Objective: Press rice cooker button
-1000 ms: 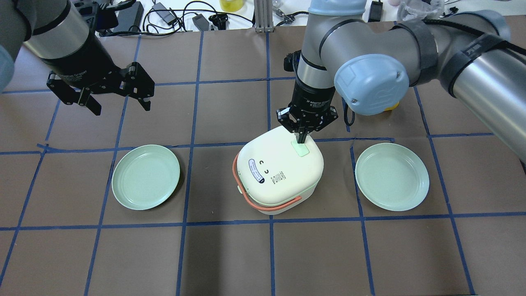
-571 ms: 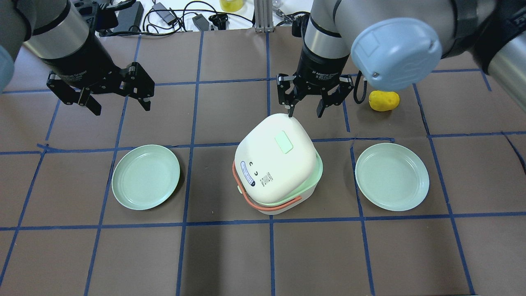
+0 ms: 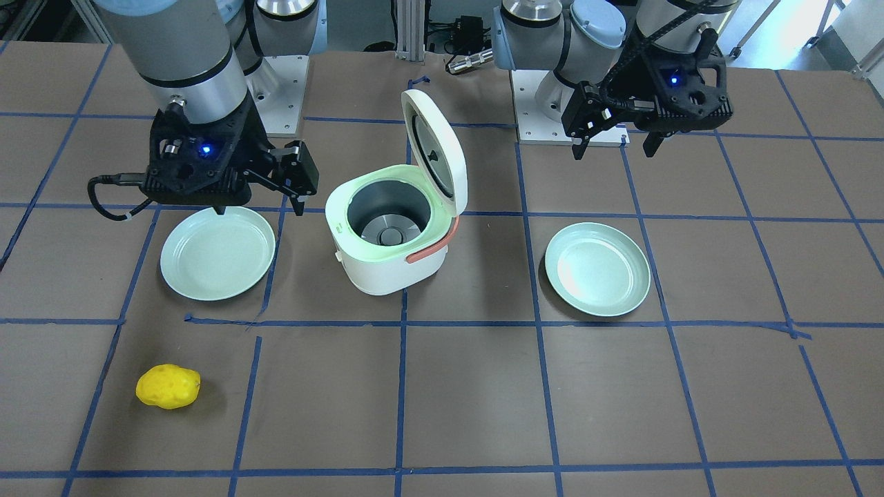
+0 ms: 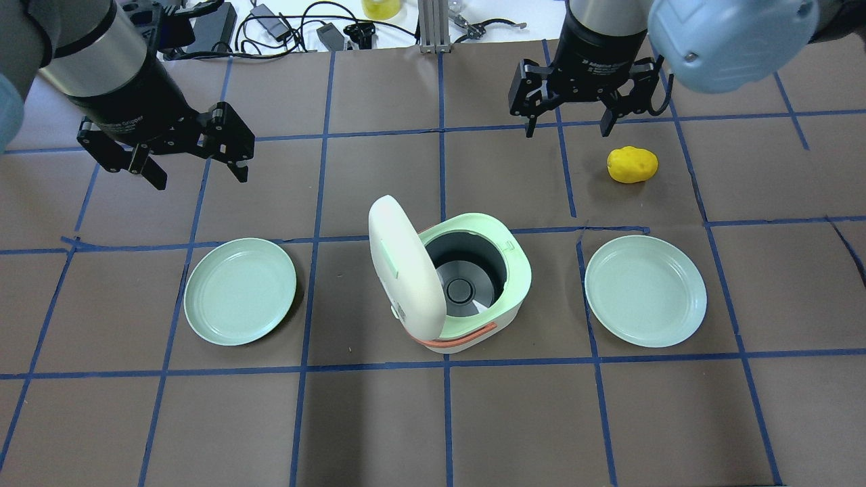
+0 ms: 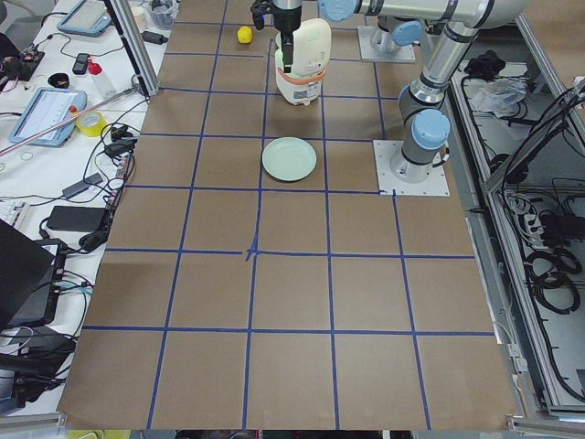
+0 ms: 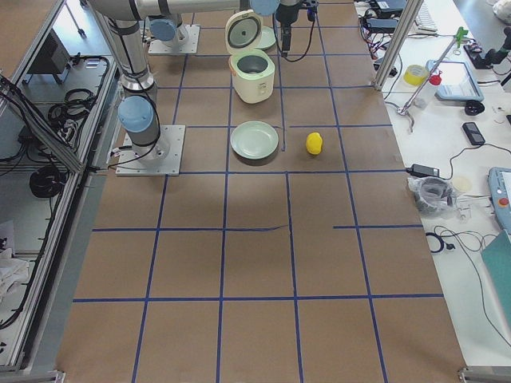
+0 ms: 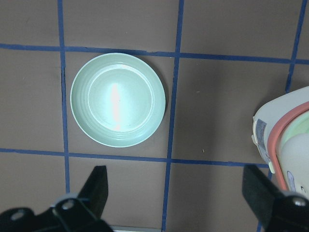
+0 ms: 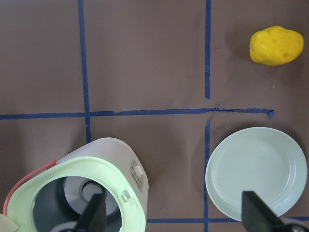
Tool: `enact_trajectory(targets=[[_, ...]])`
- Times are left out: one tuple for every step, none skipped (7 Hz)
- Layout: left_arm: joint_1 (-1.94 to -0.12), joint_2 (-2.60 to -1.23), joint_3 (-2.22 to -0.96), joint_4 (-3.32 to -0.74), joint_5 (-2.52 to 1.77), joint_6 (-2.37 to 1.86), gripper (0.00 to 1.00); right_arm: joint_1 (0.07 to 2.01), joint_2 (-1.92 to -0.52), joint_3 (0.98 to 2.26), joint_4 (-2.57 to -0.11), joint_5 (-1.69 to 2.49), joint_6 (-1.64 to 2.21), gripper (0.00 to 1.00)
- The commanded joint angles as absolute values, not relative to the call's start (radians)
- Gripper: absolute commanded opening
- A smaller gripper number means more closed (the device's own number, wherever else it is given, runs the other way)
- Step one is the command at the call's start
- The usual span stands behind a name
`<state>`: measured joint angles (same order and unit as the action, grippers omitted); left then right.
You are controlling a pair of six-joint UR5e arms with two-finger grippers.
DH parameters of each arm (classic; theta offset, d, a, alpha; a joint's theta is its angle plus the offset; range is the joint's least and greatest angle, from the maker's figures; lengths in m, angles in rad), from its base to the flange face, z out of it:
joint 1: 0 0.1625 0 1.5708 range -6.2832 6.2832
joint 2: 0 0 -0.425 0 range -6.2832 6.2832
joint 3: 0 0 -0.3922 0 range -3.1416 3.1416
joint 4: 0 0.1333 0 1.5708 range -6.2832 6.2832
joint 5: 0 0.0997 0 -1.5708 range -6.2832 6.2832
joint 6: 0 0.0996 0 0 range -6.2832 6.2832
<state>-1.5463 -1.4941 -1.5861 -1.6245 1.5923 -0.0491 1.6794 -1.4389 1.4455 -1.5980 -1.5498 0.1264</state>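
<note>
Overhead exterior: at centre the rice cooker [image 4: 519, 267] has its lid [image 4: 406, 284] upright, so the button [image 4: 387, 257] seems pressed. The right gripper [image 4: 568, 126], upper right, and the left gripper [image 4: 200, 174], upper left, hover wide, clear.

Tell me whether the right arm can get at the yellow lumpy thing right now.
Probably yes. The right hand hangs open close by the yellow lumpy thing, which lies alone, apart from the cooker and plates, with nothing between them.
</note>
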Motion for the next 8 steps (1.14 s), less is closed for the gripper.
enact_trajectory(targets=[[-1.546, -1.494, -1.586, -1.624, 1.592, -0.049, 1.00, 1.628, -1.468, 1.447, -1.589, -1.575, 0.056, 1.00], [-1.546, -1.494, -1.586, -1.624, 1.592, -0.049, 1.00, 1.623, -1.482, 1.447, -1.556, -1.578, 0.054, 1.00], [-1.546, -1.494, -1.586, -1.624, 1.592, -0.049, 1.00, 1.623, -1.494, 1.447, -1.522, -1.582, 0.054, 1.00], [-1.546, -1.494, -1.586, -1.624, 1.592, -0.049, 1.00, 1.621, -1.494, 1.447, -1.520, -1.582, 0.052, 1.00], [-1.546, -1.494, -1.586, -1.624, 1.592, -0.049, 1.00, 1.621, -1.502, 1.445, -1.519, -1.582, 0.052, 1.00], [-1.546, -1.494, -1.586, -1.624, 1.592, -0.049, 1.00, 1.623, -1.509, 1.447, -1.488, -1.580, 0.052, 1.00], [-1.546, -1.494, -1.586, -1.624, 1.592, -0.049, 1.00, 1.623, -1.509, 1.447, -1.483, -1.580, 0.052, 1.00], [-1.546, -1.494, -1.586, -1.624, 1.592, -0.049, 1.00, 1.623, -1.509, 1.447, -1.488, -1.580, 0.051, 1.00]])
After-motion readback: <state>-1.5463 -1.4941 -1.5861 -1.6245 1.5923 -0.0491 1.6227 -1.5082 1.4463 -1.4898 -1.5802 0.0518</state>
